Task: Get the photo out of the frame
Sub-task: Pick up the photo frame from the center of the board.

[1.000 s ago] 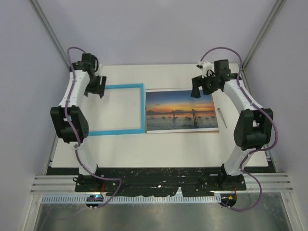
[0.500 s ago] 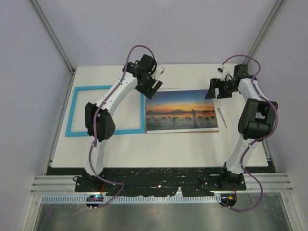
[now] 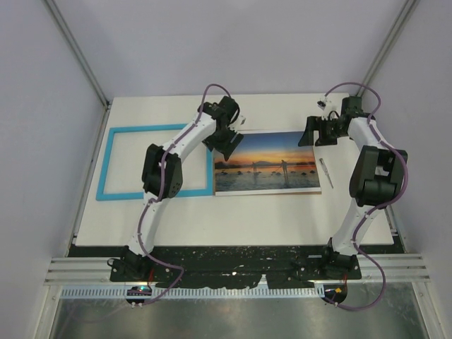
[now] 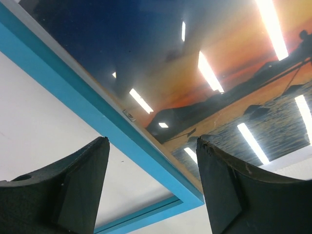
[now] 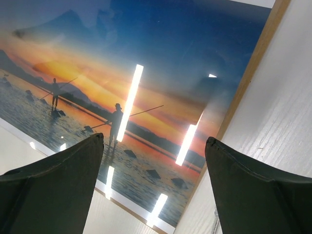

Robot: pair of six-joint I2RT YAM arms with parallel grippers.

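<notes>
On the white table [image 3: 233, 219] the frame [image 3: 104, 164] lies empty beside the photo [image 3: 265, 166], so the job looks done. My left pincer [image 3: 227, 146] and right pincer [image 3: 320, 132] gape empty over the photo.

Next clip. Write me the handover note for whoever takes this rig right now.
Left pincer: open, empty, low over the seam between frame and photo.
Right pincer: open, empty, over the photo's far right corner.
Frame: flat on the table, left side, nothing in it.
Photo: flat, face up, against the frame's right side; a thin brown edge shows beside it.
Done: photo is out.
Left: likely only pulling both arms back.
</notes>
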